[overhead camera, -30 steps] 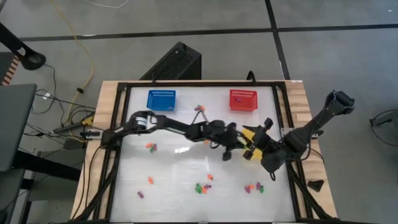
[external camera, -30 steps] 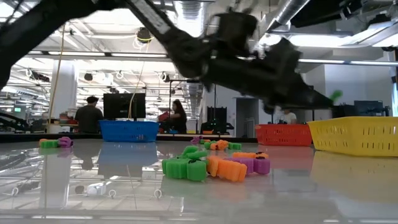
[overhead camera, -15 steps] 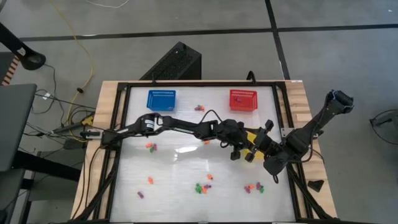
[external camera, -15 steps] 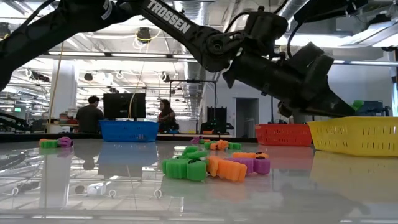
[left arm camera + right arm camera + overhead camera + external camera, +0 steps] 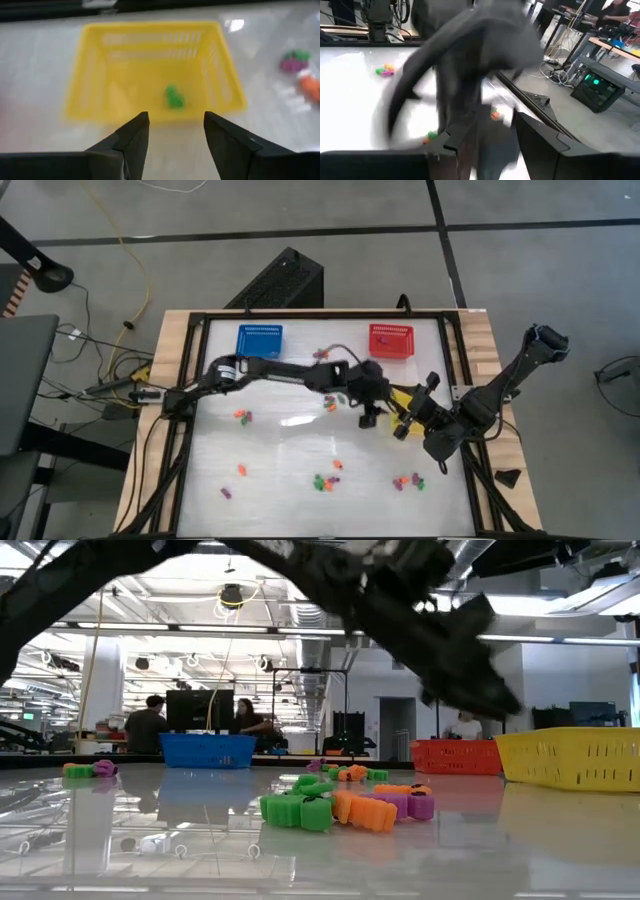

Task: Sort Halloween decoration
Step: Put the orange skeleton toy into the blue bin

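Observation:
The Halloween decoration is small orange, purple and green trinkets scattered on the white table, with one cluster (image 5: pixel 345 808) close in the low view and others (image 5: pixel 325 480) near the front edge. One green trinket (image 5: pixel 174 96) lies on the floor of the yellow basket (image 5: pixel 150 70). My left gripper (image 5: pixel 175 125) hovers open just short of that basket's near wall, holding nothing. My right gripper (image 5: pixel 492 137) stands open beside the yellow basket (image 5: pixel 408 395), toward the table's right edge, also holding nothing.
A blue basket (image 5: pixel 259 341) and a red basket (image 5: pixel 390 341) stand along the far edge. More trinkets lie at the left (image 5: pixel 243 417) and front right (image 5: pixel 407 480). People stand in the room beyond the table (image 5: pixel 147 725). My left arm (image 5: pixel 465 55) crosses before the right wrist view.
My left gripper carried a green trinket toward the table's right edge over the yellow basket, then opened and let it go. The trinket has fallen into the basket. The gripper has since risen, tipped up and drawn back a little toward the table's left.

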